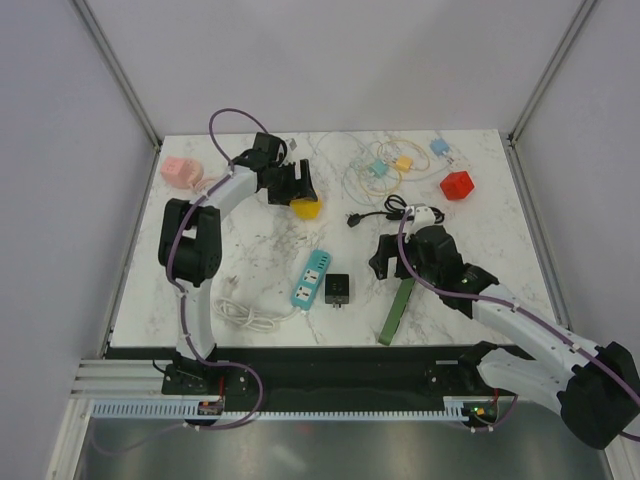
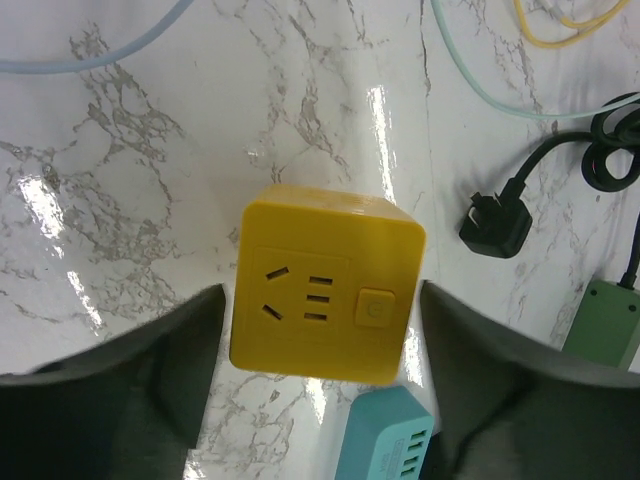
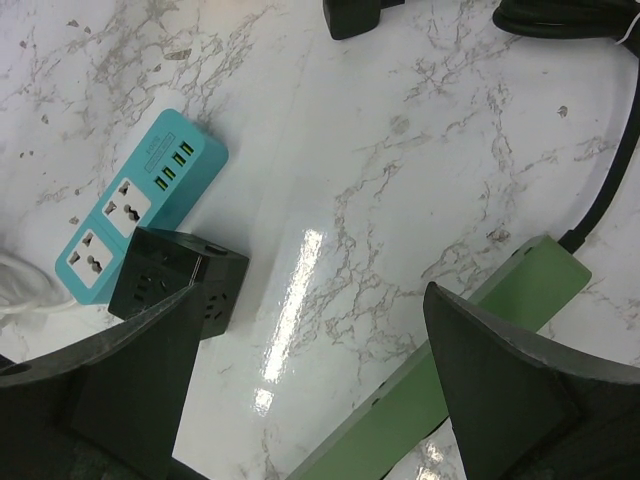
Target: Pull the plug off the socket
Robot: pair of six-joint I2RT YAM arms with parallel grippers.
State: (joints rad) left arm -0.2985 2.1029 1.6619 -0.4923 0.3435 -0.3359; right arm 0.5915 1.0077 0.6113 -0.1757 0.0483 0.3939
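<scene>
1. Two arms over a white marble tabletop (image 1: 480, 250), glossy enough to throw glare streaks in both wrist views. Plain pale wall panels (image 1: 350, 60) in metal framing close it in on three sides.
2. Using the teal power strip (image 1: 313, 278) near the middle as the reference: its white cable (image 1: 240, 312) coils off to its left.
3. A black cube adapter (image 3: 180, 280) sits just off the strip's right side. From the right wrist view they look like they're touching, but it's not actually plugged in.
4. A black three-pin plug (image 2: 496, 225) lies loose on the marble behind and right of the strip, not in any socket.
5. A green power strip (image 1: 397, 312) lies at an angle to the right of the teal one.
6. The left gripper (image 2: 320, 300) is behind the teal strip with its fingers spread wide, either side of a yellow cube socket (image 2: 325, 285). There's a gap on both sides, so it's not gripping.
7. The right gripper (image 3: 310, 300) is to the right of the strip, also spread apart and holding nothing, over bare marble between the adapter and the green strip.
8. A pink cube (image 1: 181, 170) sits far back-left of the strip and a red cube (image 1: 457, 185) far back-right, with pastel cables (image 1: 385, 170) tangled between them.
</scene>
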